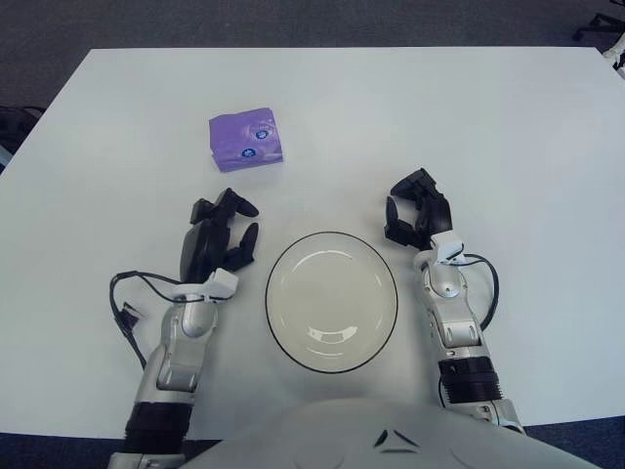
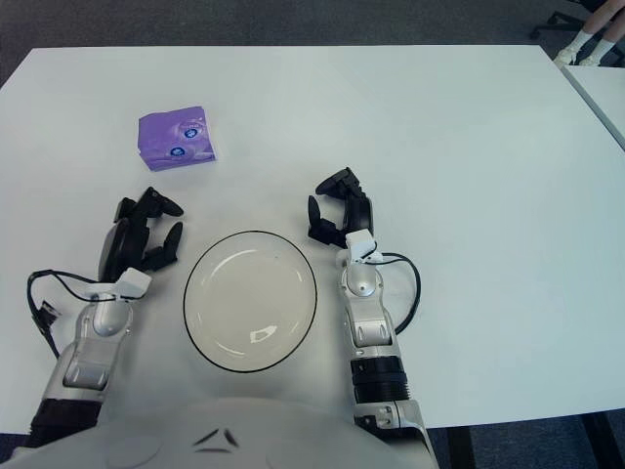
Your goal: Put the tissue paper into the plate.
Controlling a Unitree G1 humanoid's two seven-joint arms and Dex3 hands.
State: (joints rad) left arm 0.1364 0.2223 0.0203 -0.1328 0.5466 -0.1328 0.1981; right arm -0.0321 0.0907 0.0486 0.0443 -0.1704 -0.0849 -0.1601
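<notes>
A purple tissue pack (image 1: 247, 140) lies on the white table (image 1: 410, 107), at the far left. Nearer to me a white plate with a dark rim (image 1: 332, 301) stands empty. My left hand (image 1: 220, 234) is left of the plate and below the pack, well apart from it, fingers relaxed and holding nothing. My right hand (image 1: 415, 217) shows just past the plate's right rim, fingers loosely curled, empty.
A black cable (image 1: 132, 313) loops beside my left forearm. The table's far edge meets dark carpet (image 1: 293, 24). A chair base (image 1: 601, 21) shows at the top right corner.
</notes>
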